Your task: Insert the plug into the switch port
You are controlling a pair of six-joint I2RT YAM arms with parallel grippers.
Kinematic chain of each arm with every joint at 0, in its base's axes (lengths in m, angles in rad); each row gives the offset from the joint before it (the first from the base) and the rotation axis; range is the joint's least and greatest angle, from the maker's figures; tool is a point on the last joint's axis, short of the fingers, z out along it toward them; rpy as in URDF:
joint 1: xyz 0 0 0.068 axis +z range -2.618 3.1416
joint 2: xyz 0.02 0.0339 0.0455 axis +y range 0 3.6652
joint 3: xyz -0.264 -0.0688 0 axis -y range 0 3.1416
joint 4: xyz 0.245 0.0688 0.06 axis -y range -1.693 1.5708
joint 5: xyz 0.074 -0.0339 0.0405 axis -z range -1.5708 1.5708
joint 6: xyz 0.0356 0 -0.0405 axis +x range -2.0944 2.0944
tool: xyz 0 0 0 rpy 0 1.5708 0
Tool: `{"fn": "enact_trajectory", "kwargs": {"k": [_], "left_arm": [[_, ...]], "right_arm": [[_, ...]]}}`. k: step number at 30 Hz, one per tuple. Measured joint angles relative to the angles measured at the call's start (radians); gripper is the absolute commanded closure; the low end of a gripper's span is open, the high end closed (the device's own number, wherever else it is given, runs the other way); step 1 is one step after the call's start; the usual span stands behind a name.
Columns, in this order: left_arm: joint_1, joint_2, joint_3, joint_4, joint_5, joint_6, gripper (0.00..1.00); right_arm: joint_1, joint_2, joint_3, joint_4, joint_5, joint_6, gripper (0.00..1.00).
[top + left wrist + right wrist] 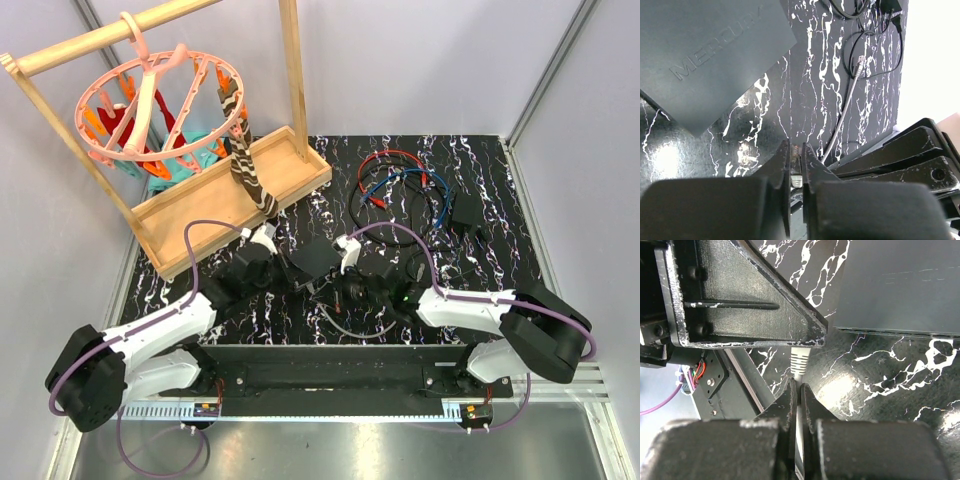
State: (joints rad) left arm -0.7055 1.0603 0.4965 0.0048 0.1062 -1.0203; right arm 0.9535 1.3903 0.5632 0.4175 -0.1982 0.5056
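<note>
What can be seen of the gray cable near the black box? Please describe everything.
The gray cable is thin, looks rubbery and lies slack on the marbled black mat. Its far end, a clear plug, lies free. At the near end a ribbed pale boot shows: the right pincer is shut on the cable just behind it, the left pincer on the near plug beyond it.

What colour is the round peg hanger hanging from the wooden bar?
The round plastic peg hanger is salmon pink, seen best in the top external view.
</note>
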Motion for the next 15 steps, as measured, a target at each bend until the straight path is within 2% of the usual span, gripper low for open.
{"fn": "enact_trajectory", "kwargs": {"k": [2,3,7,11,15], "left_arm": [[0.0,0.0,-0.002,0.006,0.0,0.0,1.0],[0.001,-0.003,-0.008,0.014,-0.001,0.0,1.0],[-0.001,-0.035,-0.042,0.029,-0.002,-0.001,1.0],[-0.001,-0.076,-0.075,0.049,-0.008,-0.002,1.0],[-0.001,-0.105,-0.087,0.068,-0.013,-0.007,1.0]], "right_arm": [[0.005,0.0,0.005,-0.006,0.014,-0.002,0.79],[0.008,0.0,0.006,-0.008,0.022,-0.003,0.69],[0.038,-0.02,0.038,-0.072,0.087,-0.01,0.52],[0.053,-0.065,0.08,-0.125,0.15,-0.013,0.49],[0.053,-0.079,0.105,-0.141,0.183,-0.013,0.51]]}}
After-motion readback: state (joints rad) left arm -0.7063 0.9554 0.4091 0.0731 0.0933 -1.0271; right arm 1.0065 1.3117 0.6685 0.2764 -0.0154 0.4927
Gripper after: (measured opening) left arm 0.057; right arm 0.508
